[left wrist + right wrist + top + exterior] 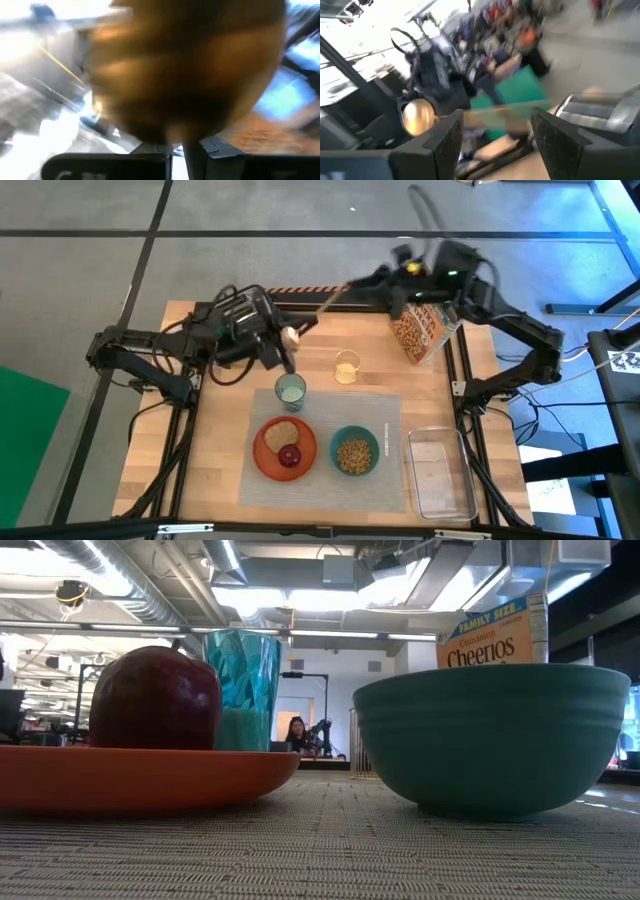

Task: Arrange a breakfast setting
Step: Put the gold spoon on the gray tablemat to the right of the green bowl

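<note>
- Left gripper (290,337) fingers pinch the gold spoon (318,313) behind the green glass (291,389).
- Right gripper (410,268) fingers stand apart, holding nothing.
- We should lower the spoon gently onto the placemat (390,412), clear of the glass.

We see a grey floor (90,280) crossed by dark seams filling the upper part of the high view, and a green mat (25,435) at its lower left edge. In the low view, ducts and bright ceiling lights (250,600) span the top, and a seated person (297,733) shows at centre.
</note>
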Robot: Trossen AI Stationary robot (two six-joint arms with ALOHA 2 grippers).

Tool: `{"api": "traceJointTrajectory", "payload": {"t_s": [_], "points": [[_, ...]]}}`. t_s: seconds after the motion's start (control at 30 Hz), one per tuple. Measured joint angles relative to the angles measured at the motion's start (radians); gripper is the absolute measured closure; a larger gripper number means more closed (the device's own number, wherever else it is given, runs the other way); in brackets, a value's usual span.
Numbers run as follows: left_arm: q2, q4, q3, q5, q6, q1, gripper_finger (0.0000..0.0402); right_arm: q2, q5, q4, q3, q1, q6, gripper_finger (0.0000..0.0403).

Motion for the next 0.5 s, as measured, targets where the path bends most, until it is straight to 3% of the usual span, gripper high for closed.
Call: {"api": "traceJointTrajectory", "payload": {"t_s": [0.1,0.23,0.33,0.5], "points": [[-0.013,-0.044,-0.006,0.072,-0.148,0.022,0.0389,-0.053,0.05,-0.006,0.006,0.001,-0.08,0.0177],[-0.036,-0.085,-0.006,0.258,-0.314,0.066,0.0389,-0.091,0.044,-0.036,0.006,0.001,-0.112,0.0183],[-0.04,-0.123,-0.002,0.462,-0.453,0.108,0.0389,-0.1,-0.026,-0.046,0.003,0.014,-0.134,0.0185],[-0.018,-0.179,-0.004,0.909,-0.692,0.18,0.0389,-0.08,-0.046,-0.057,0.005,0.114,-0.236,0.0186]]}}
